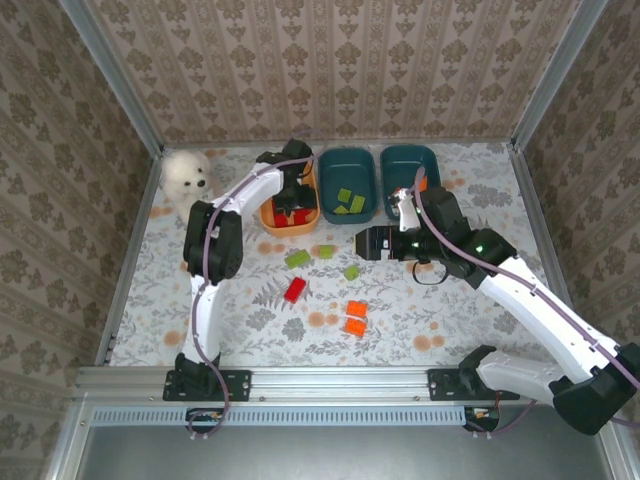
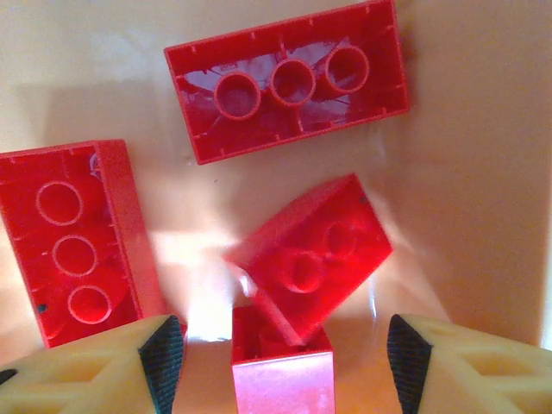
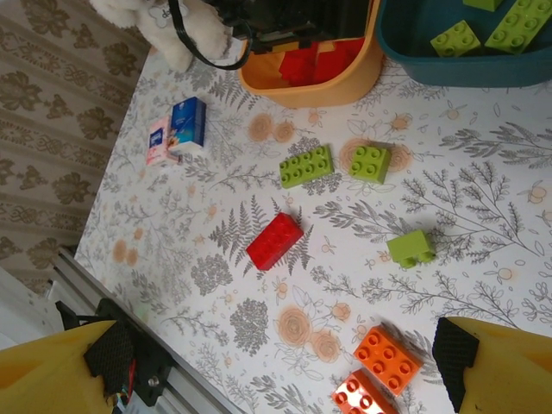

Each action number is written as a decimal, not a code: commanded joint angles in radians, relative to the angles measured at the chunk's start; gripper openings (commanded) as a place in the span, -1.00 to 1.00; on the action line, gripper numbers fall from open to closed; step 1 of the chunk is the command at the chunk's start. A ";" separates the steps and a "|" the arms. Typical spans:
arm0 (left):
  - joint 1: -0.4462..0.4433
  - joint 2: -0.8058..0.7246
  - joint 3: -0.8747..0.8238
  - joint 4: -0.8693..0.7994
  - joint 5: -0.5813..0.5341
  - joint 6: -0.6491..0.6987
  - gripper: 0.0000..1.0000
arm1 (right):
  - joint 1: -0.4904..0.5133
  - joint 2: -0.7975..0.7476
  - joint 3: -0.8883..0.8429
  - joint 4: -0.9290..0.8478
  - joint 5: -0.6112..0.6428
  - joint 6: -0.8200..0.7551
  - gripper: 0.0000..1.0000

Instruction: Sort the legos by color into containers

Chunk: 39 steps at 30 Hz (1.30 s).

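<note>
White floral surface (image 1: 420, 320) walled by beige damask wallpaper (image 1: 330, 70), left gripper (image 2: 285, 354) spread wide and empty over red legos (image 2: 285, 82) in the orange container (image 1: 268, 222), right gripper (image 3: 280, 349) also spread, holding nothing, above loose legos (image 3: 274, 241), green legos (image 1: 350, 203) in a teal container (image 1: 345, 168)

Tubs (image 1: 347, 170) in a row at the back of the table (image 1: 480, 300), loose bricks (image 1: 295, 289) scattered in front, plush toy (image 1: 187, 177) to their left.

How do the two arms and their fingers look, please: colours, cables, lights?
Both the left arm and right arm have white links with black joints and a thin purplish cable alongside. A green light glows on the right arm. The fingers are yellow with black pads.
</note>
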 commanded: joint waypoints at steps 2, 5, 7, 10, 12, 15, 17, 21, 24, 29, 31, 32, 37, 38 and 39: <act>0.007 -0.028 0.038 -0.036 0.017 0.013 0.41 | 0.012 0.036 0.075 -0.094 0.068 -0.034 0.85; 0.007 -0.079 0.037 -0.021 0.014 0.003 0.45 | 0.017 0.039 0.080 -0.126 0.091 -0.047 0.82; 0.002 -0.129 0.036 -0.006 0.011 -0.011 0.48 | 0.028 0.042 0.085 -0.152 0.105 -0.056 0.80; -0.007 -0.231 0.023 0.015 -0.001 -0.030 0.54 | 0.081 0.068 0.101 -0.220 0.158 -0.073 0.78; -0.015 -0.313 -0.018 0.032 -0.012 -0.037 0.56 | 0.121 0.096 0.098 -0.264 0.185 -0.057 0.77; -0.029 -0.480 -0.155 0.086 -0.022 -0.041 0.62 | 0.171 0.149 0.069 -0.304 0.202 0.024 0.74; -0.042 -0.626 -0.303 0.152 -0.025 -0.038 0.68 | 0.204 0.195 0.048 -0.326 0.215 0.076 0.73; -0.055 -0.919 -0.631 0.281 0.026 -0.013 0.71 | 0.257 0.273 0.026 -0.318 0.227 0.120 0.71; -0.061 -1.129 -0.845 0.287 0.038 -0.035 0.70 | 0.284 0.373 0.023 -0.297 0.233 0.184 0.68; -0.106 -1.430 -1.023 0.227 0.073 -0.032 0.69 | 0.297 0.512 0.067 -0.327 0.258 0.335 0.57; -0.122 -1.535 -1.069 0.210 0.077 -0.027 0.72 | 0.300 0.540 0.067 -0.311 0.268 0.398 0.56; -0.121 -1.581 -1.092 0.195 0.078 -0.032 0.73 | 0.303 0.556 0.066 -0.301 0.267 0.430 0.56; -0.122 -1.678 -1.107 0.110 0.101 -0.036 0.73 | 0.319 0.620 0.062 -0.238 0.273 0.525 0.58; -0.121 -1.685 -1.105 0.102 0.106 -0.037 0.72 | 0.320 0.630 0.055 -0.207 0.270 0.536 0.59; -0.122 -1.688 -1.103 0.097 0.108 -0.039 0.72 | 0.320 0.636 0.052 -0.189 0.270 0.545 0.59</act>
